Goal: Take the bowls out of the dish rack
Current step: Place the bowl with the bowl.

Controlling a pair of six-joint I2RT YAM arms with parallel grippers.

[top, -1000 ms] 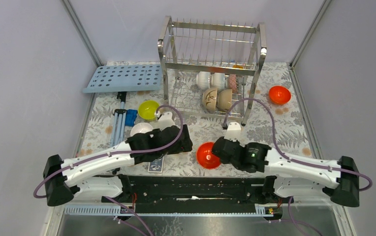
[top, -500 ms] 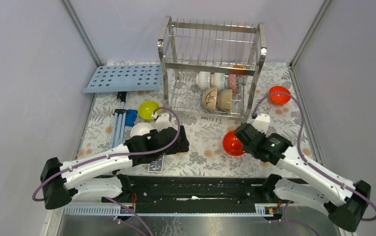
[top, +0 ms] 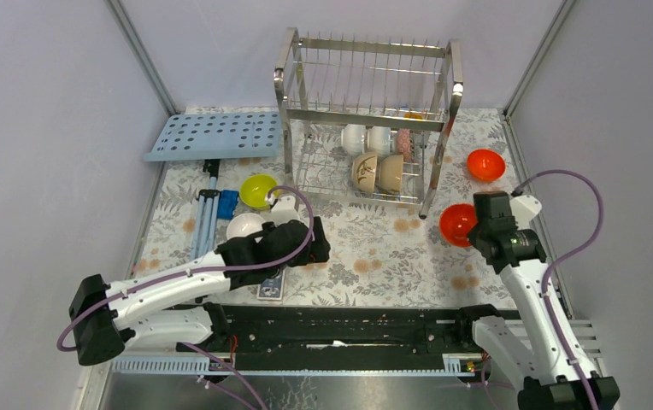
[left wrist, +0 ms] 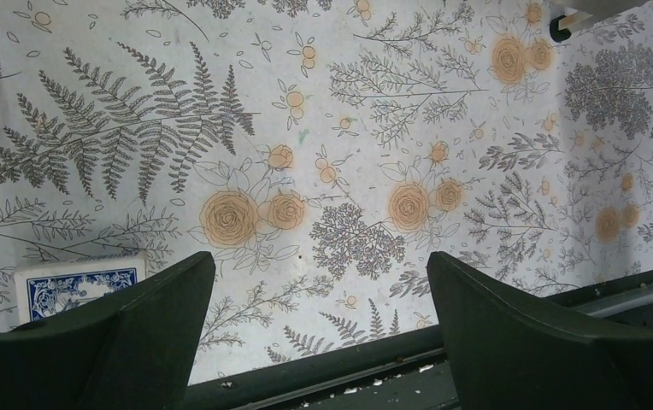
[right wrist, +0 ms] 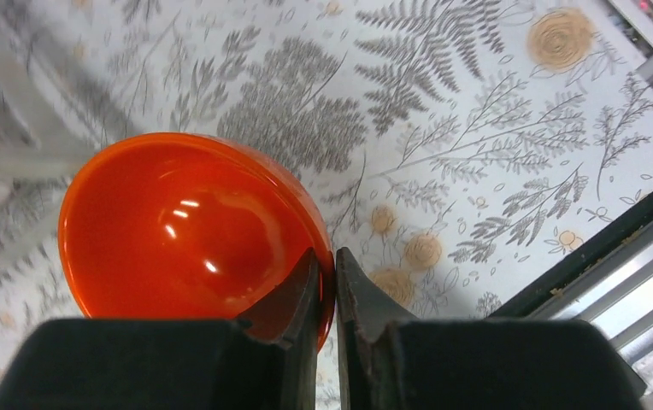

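Observation:
My right gripper (right wrist: 327, 266) is shut on the rim of an orange-red bowl (right wrist: 178, 226), held above the table right of the dish rack (top: 366, 120); from above, that bowl (top: 457, 224) hangs near the rack's front right post. A second orange-red bowl (top: 485, 164) sits on the table beyond it. Several bowls stay in the rack's lower tier: two white (top: 366, 138), a speckled one (top: 404, 141) and two beige (top: 378, 172). A yellow-green bowl (top: 258, 190) and a white bowl (top: 244, 225) rest on the table at left. My left gripper (left wrist: 319, 282) is open and empty, well above the floral cloth.
A light-blue perforated tray (top: 214, 135) lies at the back left. Blue tongs-like tools (top: 212, 211) lie beside the yellow-green bowl. A blue-patterned card box (left wrist: 75, 282) sits by my left gripper's finger. The table's black front rail (top: 340, 320) runs along the near edge.
My right arm has swung the orange-red bowl from the front centre of the table to the right, near the rack's right post. The left arm has barely moved.

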